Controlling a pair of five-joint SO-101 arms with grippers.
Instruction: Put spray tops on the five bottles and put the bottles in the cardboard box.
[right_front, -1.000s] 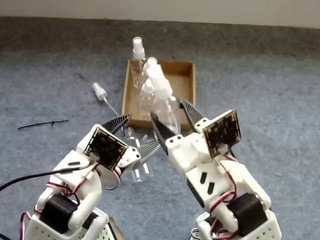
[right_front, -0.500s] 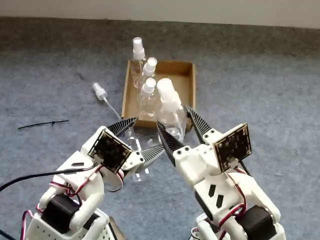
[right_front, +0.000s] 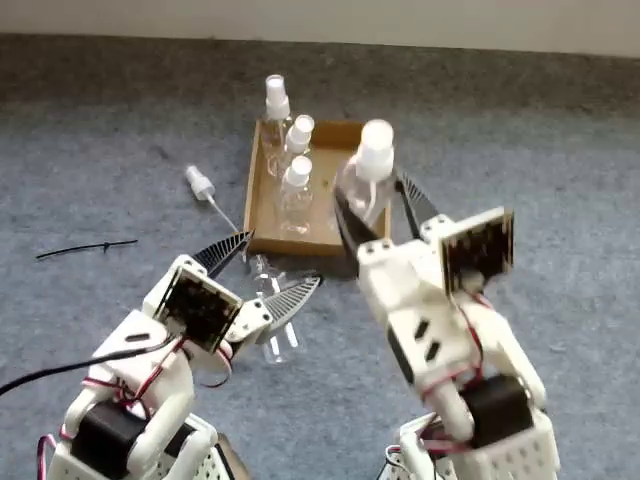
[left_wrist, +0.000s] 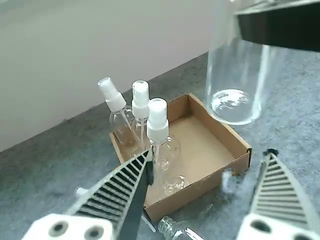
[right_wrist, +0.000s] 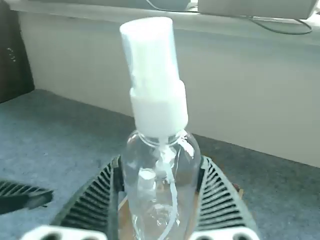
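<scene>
Our right gripper (right_front: 370, 190) clamped the capped bottle (right_front: 372, 160) over the cardboard box (right_front: 335, 125), left gripper (right_front: 281, 259) agape; we judged lowering came next.

Capped bottle (right_front: 366, 178) upright over cardboard box (right_front: 325, 200)

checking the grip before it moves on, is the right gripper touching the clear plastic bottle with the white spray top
Touching. The right wrist view shows the right gripper pressed against both sides of the clear plastic bottle.
</scene>
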